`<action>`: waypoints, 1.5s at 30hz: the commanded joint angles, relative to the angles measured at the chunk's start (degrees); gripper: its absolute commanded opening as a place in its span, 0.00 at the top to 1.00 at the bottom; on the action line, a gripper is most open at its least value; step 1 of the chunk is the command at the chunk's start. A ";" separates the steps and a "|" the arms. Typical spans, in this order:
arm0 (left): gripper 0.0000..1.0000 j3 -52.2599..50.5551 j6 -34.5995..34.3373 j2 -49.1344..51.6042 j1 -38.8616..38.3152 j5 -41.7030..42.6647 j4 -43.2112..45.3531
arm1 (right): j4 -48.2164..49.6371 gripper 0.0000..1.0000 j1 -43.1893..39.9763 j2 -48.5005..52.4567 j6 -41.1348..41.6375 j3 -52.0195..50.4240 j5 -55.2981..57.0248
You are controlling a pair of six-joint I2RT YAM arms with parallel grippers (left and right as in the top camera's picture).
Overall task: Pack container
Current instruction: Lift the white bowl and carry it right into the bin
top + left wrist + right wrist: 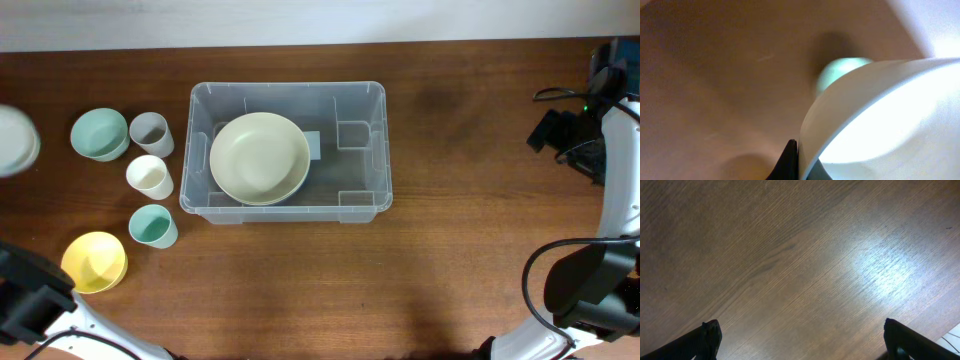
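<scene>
The container (200, 100), a large clear plastic bin, stands in the middle of the table with a cream bowl (260, 157) inside it on the left. My left gripper (800, 162) is shut on the rim of a white bowl (880, 115), which fills the lower right of the left wrist view. That bowl shows blurred at the far left edge of the overhead view (15, 140). My right gripper (802, 335) is open and empty over bare wood, far right of the container.
Left of the container stand a teal bowl (99, 134), a grey cup (150, 133), a white cup (149, 177), a teal cup (152, 226) and a yellow bowl (95, 261). The right arm (575, 135) and its cables are at the right edge.
</scene>
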 commanded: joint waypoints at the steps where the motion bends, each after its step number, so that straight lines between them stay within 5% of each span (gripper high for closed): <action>1: 0.99 5.75 6.05 -6.19 -6.23 19.56 -0.52 | 0.00 0.01 -0.37 0.11 0.44 -0.09 0.74; 10: 0.99 6.60 8.41 -12.50 -36.17 8.61 -0.24 | 0.00 0.01 -0.37 0.11 0.44 -0.09 0.74; 15: 0.99 6.54 8.41 -9.62 -56.00 0.98 1.53 | 0.00 0.01 -0.37 0.11 0.44 -0.09 0.74; 21: 0.99 6.54 7.67 -2.62 -70.34 -12.28 8.11 | 0.00 0.01 -0.37 0.11 0.44 -0.09 0.74; 33: 0.99 6.54 5.53 9.42 -70.55 -15.65 13.97 | 0.00 0.01 -0.37 0.11 0.44 -0.09 0.74; 45: 0.99 6.54 4.87 13.05 -69.90 -14.99 8.04 | 0.00 0.01 -0.37 0.11 0.44 -0.09 0.74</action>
